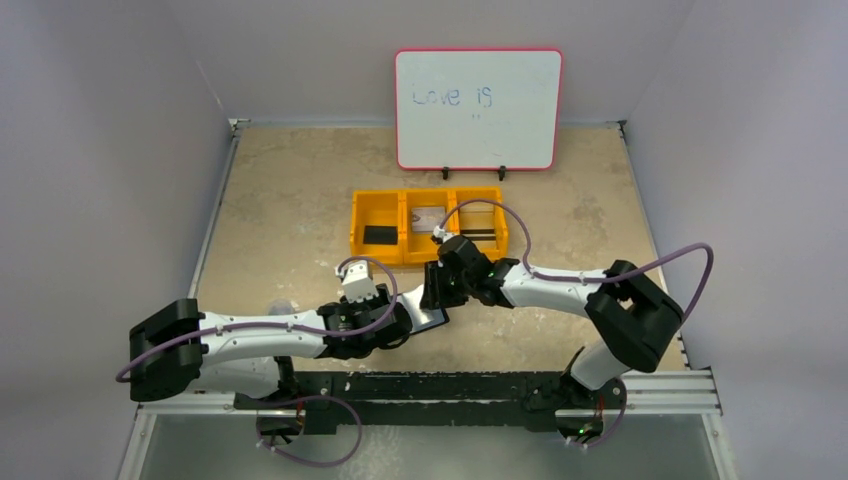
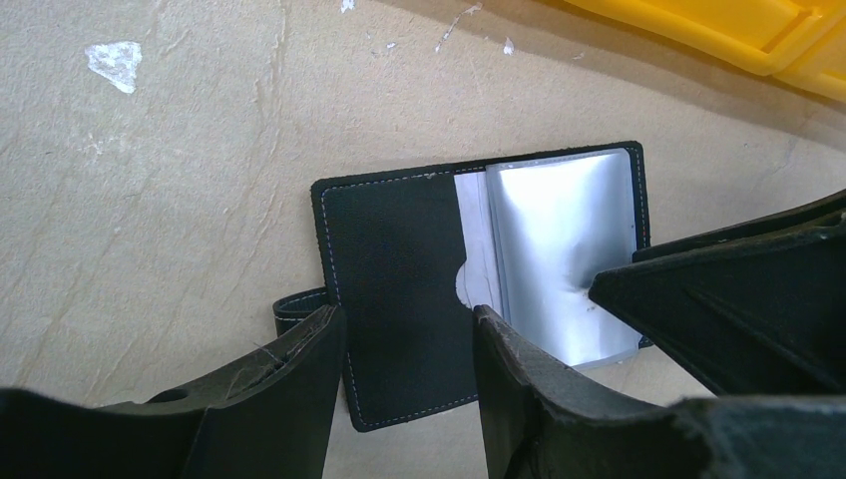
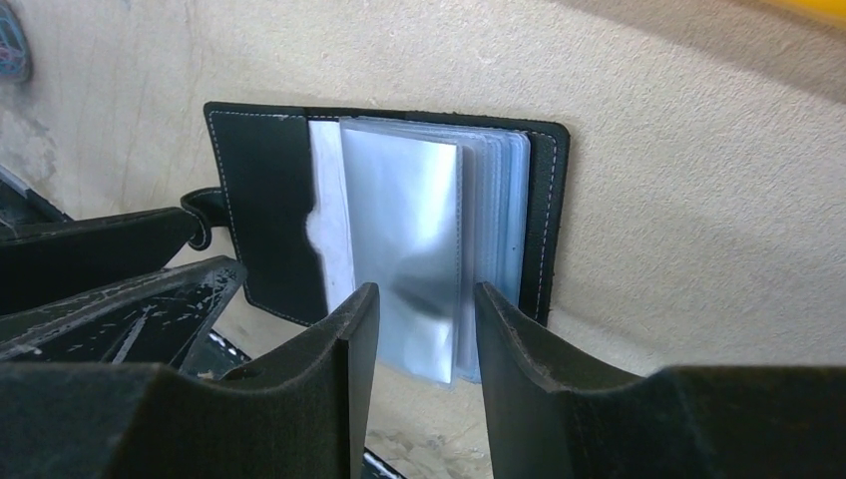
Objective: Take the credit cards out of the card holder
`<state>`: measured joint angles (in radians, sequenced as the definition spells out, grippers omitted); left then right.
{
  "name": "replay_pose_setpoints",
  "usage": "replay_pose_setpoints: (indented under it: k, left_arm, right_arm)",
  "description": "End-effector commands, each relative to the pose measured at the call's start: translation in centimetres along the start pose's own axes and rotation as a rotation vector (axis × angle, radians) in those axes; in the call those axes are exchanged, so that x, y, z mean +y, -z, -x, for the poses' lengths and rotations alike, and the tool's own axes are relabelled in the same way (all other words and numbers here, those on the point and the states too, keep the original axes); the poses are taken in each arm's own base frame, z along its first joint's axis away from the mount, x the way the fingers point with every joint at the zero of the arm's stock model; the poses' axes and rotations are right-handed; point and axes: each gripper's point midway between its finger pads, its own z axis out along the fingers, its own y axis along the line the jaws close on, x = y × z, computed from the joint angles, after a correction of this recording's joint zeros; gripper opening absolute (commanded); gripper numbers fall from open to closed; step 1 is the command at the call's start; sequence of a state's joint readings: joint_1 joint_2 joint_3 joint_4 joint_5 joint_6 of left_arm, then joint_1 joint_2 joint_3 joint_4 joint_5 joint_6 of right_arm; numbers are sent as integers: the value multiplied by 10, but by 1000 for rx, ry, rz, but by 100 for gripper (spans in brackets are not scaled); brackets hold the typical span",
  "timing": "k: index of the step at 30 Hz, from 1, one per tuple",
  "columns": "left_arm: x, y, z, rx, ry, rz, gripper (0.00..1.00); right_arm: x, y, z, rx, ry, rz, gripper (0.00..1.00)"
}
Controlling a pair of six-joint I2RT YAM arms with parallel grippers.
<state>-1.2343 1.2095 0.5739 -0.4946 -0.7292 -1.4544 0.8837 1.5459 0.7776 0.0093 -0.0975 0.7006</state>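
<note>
Bright, even light. Glare sheens the clear pockets of the card holder; a soft shadow edges the yellow tray.

The card holder lies open and flat on the table. It is black with pale stitching, its snap tab jutting from the pocket half's outer edge, and the other half holds a stack of greyish clear sleeves. A whitish credit card lies in the yellow tray's middle compartment.
</note>
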Motion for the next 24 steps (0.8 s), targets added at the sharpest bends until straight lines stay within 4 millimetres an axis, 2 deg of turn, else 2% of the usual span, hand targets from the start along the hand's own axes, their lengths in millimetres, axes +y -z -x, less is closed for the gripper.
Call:
replay_pose_setpoints:
  k: [1,8,16,24]
  left_arm:
    - [1,0,6,-24,1,-4,49]
    - [1,0,6,-24,1,-4,49]
    - [2,-1,6,-26,1,-1,49]
    - [15,7,23,-87,64,17,48]
  right_arm:
    - [10,0,7,-13,-6,24,43]
    - [19,2,9,-19,11,68,41]
    - [43,12,16,-47,58,184,38]
    - [69,13,13,-36,79,332,40]
